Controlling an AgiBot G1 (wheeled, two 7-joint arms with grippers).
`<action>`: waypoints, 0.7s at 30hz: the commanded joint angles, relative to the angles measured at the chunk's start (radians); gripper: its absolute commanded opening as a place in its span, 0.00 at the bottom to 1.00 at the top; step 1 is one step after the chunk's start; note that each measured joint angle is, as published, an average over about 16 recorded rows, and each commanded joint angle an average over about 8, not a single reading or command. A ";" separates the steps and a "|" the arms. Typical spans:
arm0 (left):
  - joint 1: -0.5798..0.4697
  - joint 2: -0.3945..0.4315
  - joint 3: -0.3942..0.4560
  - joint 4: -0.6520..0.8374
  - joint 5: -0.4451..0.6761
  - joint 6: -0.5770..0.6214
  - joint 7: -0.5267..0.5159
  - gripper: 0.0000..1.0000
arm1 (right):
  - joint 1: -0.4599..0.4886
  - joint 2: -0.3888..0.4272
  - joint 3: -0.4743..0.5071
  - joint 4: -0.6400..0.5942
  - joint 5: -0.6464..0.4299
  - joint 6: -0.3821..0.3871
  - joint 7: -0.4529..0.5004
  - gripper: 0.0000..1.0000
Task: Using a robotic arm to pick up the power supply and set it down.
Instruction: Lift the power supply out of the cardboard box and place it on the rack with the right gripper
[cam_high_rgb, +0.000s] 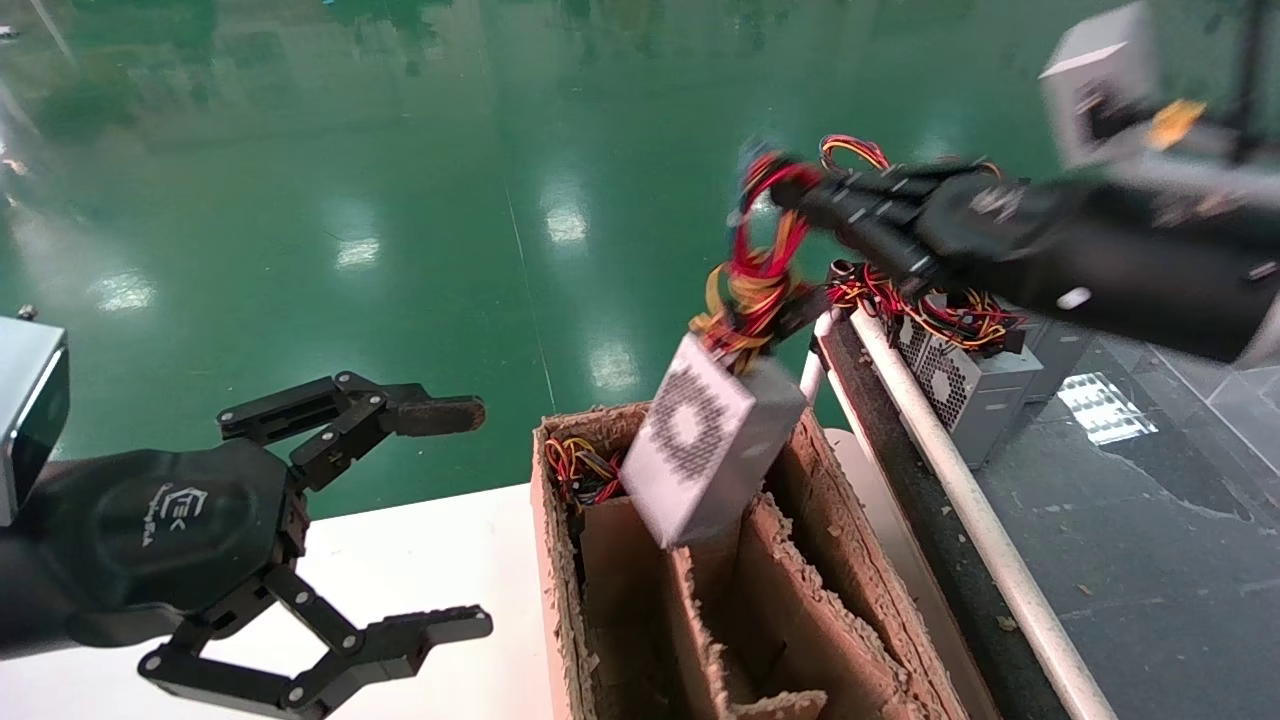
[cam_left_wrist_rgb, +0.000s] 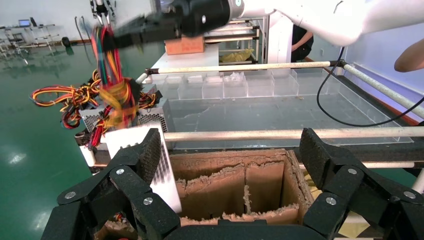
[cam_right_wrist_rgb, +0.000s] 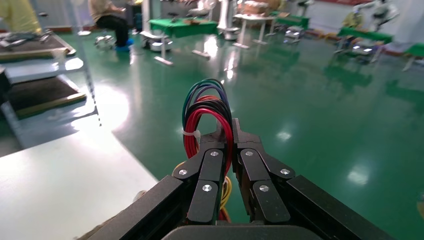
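A light grey power supply (cam_high_rgb: 712, 450) with a perforated fan grille hangs tilted over the brown cardboard box (cam_high_rgb: 850, 585), its lower corner inside the top opening. It dangles from its red, yellow and black wires (cam_high_rgb: 760, 255). My right gripper (cam_high_rgb: 790, 192) is shut on the loop of those wires (cam_right_wrist_rgb: 207, 117), above the box. In the left wrist view the power supply (cam_left_wrist_rgb: 137, 145) shows behind one finger, with the right arm (cam_left_wrist_rgb: 320, 15) above. My left gripper (cam_high_rgb: 455, 520) stands open over the white table, left of the box, holding nothing.
The cardboard box (cam_left_wrist_rgb: 240, 185) has torn dividers, and more wires (cam_high_rgb: 580, 470) lie in its far left cell. Other power supplies (cam_high_rgb: 965, 375) with wire bunches sit on the dark conveyor behind a white rail (cam_high_rgb: 960, 480). A white table (cam_high_rgb: 420, 560) lies left of the box.
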 joint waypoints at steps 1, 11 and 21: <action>0.000 0.000 0.000 0.000 0.000 0.000 0.000 1.00 | 0.025 0.019 0.015 -0.022 0.015 -0.016 -0.001 0.00; 0.000 0.000 0.000 0.000 0.000 0.000 0.000 1.00 | 0.091 0.104 0.042 -0.162 0.022 -0.106 -0.076 0.00; 0.000 0.000 0.000 0.000 0.000 0.000 0.000 1.00 | 0.092 0.202 0.062 -0.287 0.041 -0.212 -0.143 0.00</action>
